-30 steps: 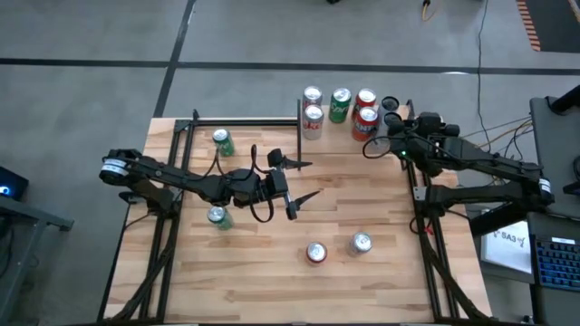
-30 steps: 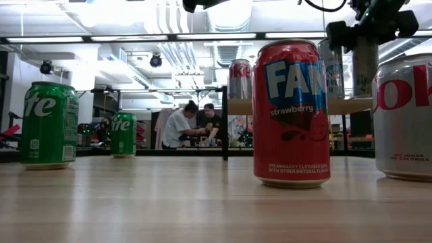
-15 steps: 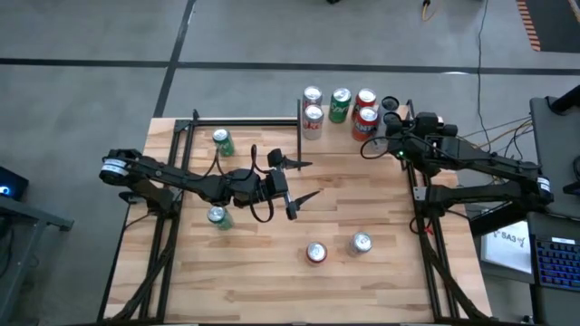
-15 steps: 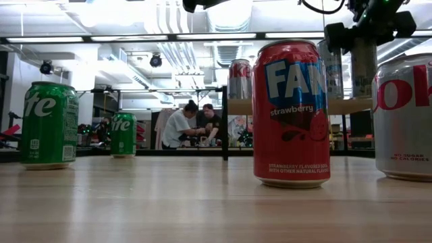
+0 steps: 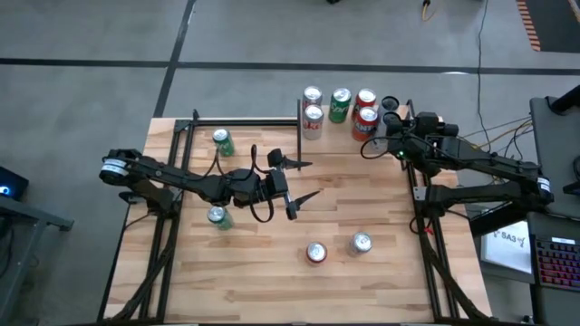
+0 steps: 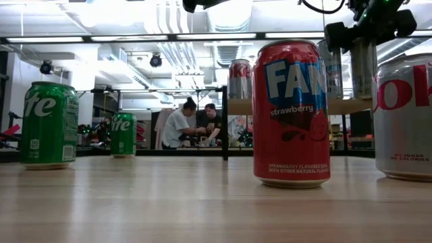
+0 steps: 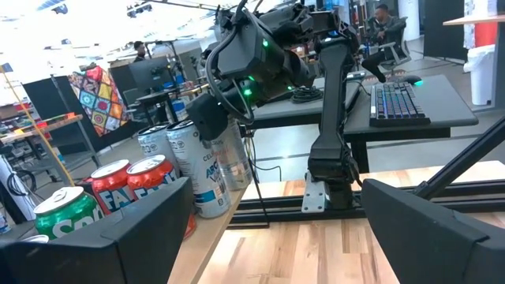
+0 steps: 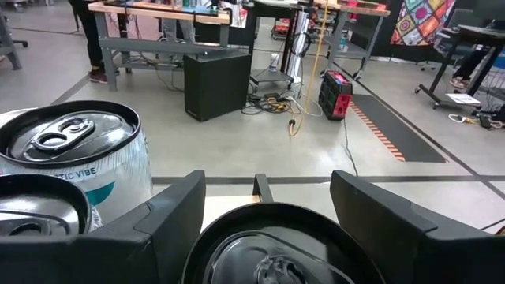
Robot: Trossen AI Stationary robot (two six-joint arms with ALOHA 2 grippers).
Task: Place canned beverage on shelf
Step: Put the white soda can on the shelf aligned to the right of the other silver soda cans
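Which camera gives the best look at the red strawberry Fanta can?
The low view: the red strawberry Fanta can stands close, upright on the tabletop, label partly readable. The high view shows only its silver top near the front edge. Neither wrist view clearly shows this can.

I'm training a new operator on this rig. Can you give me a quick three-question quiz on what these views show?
1. True or false: the left gripper holds a can.
2. How many cans stand on the tabletop, off the shelf? A) two B) four C) six
3. Fill in: the ____ gripper is over the cans at the shelf's end.

Key: 1. False: it is open and empty over the middle of the table. 2. B. 3. Right: the right gripper.
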